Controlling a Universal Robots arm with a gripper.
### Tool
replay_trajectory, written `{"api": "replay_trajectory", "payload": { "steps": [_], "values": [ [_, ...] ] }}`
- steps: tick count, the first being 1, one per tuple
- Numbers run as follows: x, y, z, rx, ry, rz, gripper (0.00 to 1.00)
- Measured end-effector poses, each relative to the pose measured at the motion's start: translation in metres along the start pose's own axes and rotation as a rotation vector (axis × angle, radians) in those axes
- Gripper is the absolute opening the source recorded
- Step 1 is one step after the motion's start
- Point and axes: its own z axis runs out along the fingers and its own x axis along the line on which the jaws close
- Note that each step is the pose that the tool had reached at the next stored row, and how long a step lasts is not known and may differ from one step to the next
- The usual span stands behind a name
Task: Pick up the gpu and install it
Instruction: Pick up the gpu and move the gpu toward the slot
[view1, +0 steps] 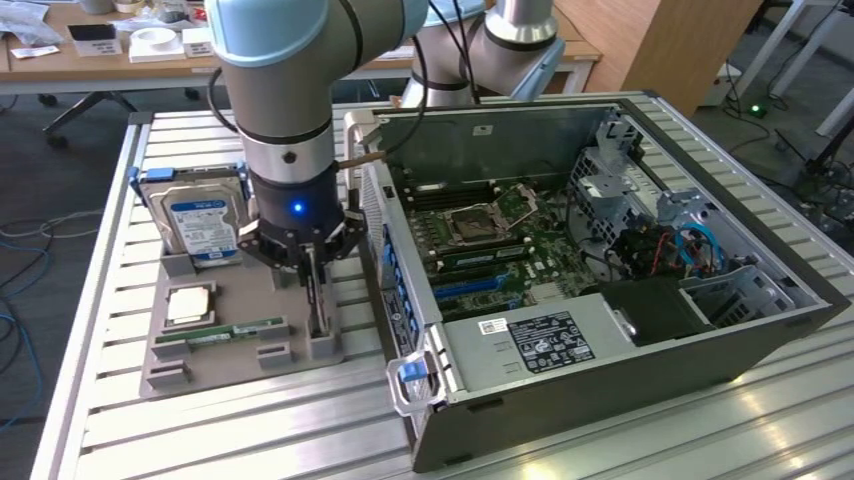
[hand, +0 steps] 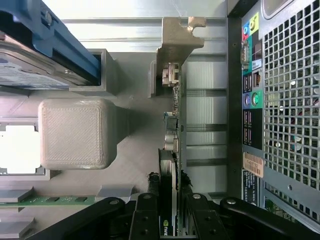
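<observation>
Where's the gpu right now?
The gpu stands on edge in the grey holder tray at the exterior view's left of the open computer case, beside the memory stick, with the end effector closed on its upper edge.

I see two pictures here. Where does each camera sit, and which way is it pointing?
Exterior view: off the arm, high up, looking down on the slatted table, the open computer case and the pincer over the grey parts holder.
Wrist view: on the wrist, looking along the pincer's black fingers, clamped on the gpu standing on edge.
Both show: gpu, hard drive, computer case.
</observation>
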Motion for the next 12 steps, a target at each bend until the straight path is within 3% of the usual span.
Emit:
{"api": "replay_trajectory", "payload": {
  "steps": [12],
  "values": [
    [-0.001,0.0011,-0.0282,0.003,-0.0001,0.0,0.26]
  ]
}}
